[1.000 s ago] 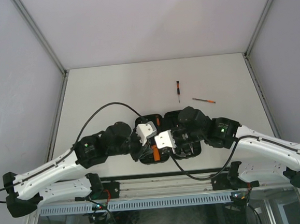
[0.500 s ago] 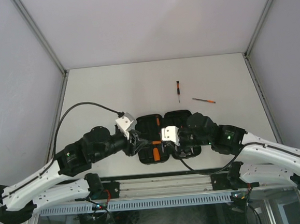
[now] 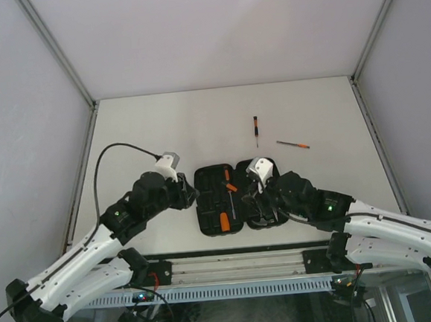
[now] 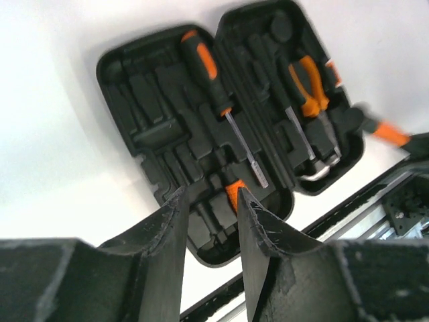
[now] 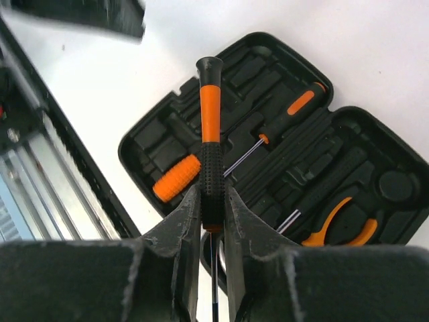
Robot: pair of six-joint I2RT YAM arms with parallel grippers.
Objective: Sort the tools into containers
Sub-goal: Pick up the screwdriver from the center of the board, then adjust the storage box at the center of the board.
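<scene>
Between the right gripper's [image 5: 211, 201] fingers we see a thin screwdriver [image 5: 210, 107], pinched on the black part of its grip. Its orange band and black cap point away from the wrist, and its shaft runs back between the jaws. It hangs over the open black tool case [image 4: 144, 127], above the hinge line and touching no slot that we can make out.

The left gripper [image 4: 210, 201] stands with its jaws parted and nothing between them. It is off the left end of the case, looking across at it.

Already in the moulded slots are a larger screwdriver [image 4: 201, 60], the orange-handled pliers [image 4: 308, 94] and a stubby orange handle [image 5: 175, 178]. Far beyond the case, two more slim screwdrivers lie loose on the table, one [image 3: 256, 128] pointing toward the arms and one [image 3: 293, 144] lying slantwise to its right.

We judge the step in hand to be seating the held screwdriver. The next move calls for picking a free narrow slot and turning the wrist until the tool lies along it. Then it must come down flat before the fingers let go. Because the tool runs lengthwise through the fingers, laying it level may be awkward. The two loose screwdrivers remain to be fetched.
</scene>
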